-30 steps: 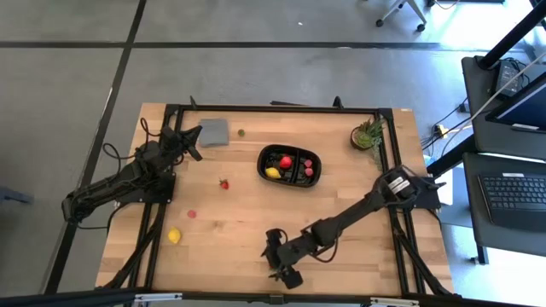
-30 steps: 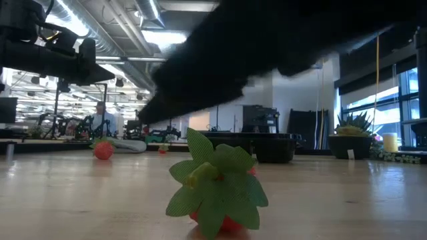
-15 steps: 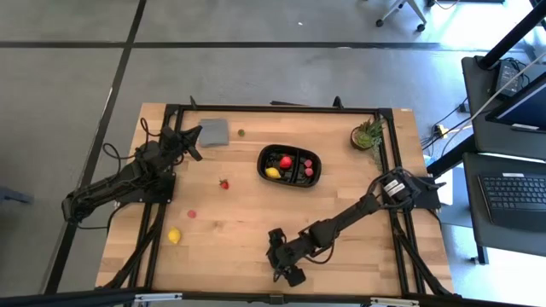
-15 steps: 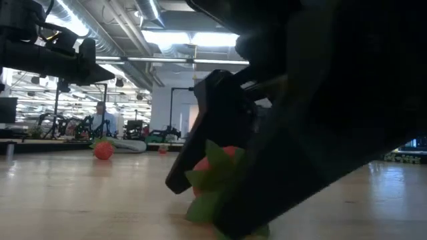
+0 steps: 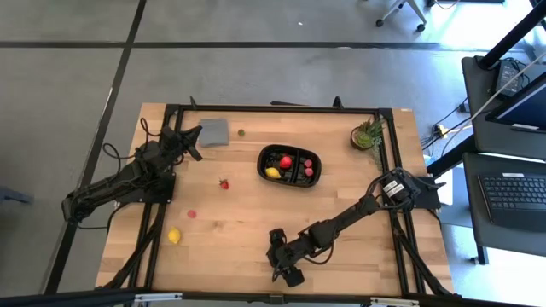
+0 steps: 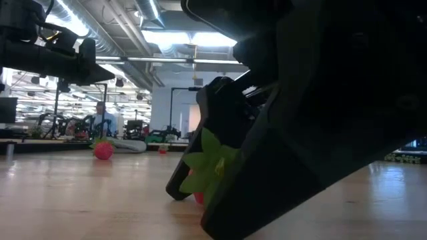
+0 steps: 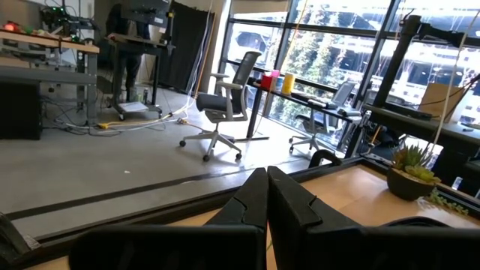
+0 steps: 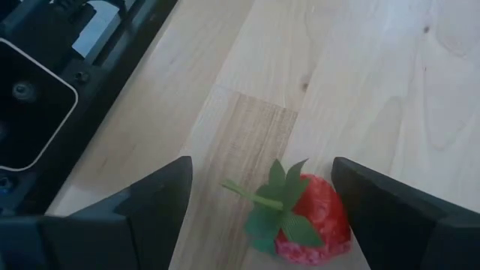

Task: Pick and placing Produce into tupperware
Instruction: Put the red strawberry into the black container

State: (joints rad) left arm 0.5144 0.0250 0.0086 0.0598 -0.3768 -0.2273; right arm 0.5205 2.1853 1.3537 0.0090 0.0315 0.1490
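My right gripper (image 5: 286, 269) is down at the table's near edge, open. Its two fingers stand on either side of a red toy strawberry with green leaves (image 8: 307, 221), (image 6: 207, 167), which lies on the wood. The high view hides this strawberry under the gripper. The black tray (image 5: 290, 176) sits mid-table with several small fruits inside. Loose on the table are another strawberry (image 5: 223, 183), a pink piece (image 5: 191, 214), a lemon (image 5: 174, 235) and a small green piece (image 5: 241, 132). My left gripper (image 7: 266, 199) is shut, raised at the far left beside the grey square (image 5: 213, 131). My right gripper comes at the strawberry slanting down toward the near edge. One finger (image 8: 390, 210) lies close against the strawberry's red side (image 8: 341, 225), but I cannot tell whether it touches. The other finger (image 8: 154, 206) stands clear of the leaves.
A potted plant (image 5: 367, 134) stands at the far right corner. A black frame rail (image 8: 67, 82) runs along the near edge just beyond the right gripper. Open wood lies between the tray and the near edge.
My right gripper has come down over the strawberry at the near edge, so its fingers now stand on either side of it. In the low view the strawberry's leafy top has shifted and tipped against where it stood a second ago.
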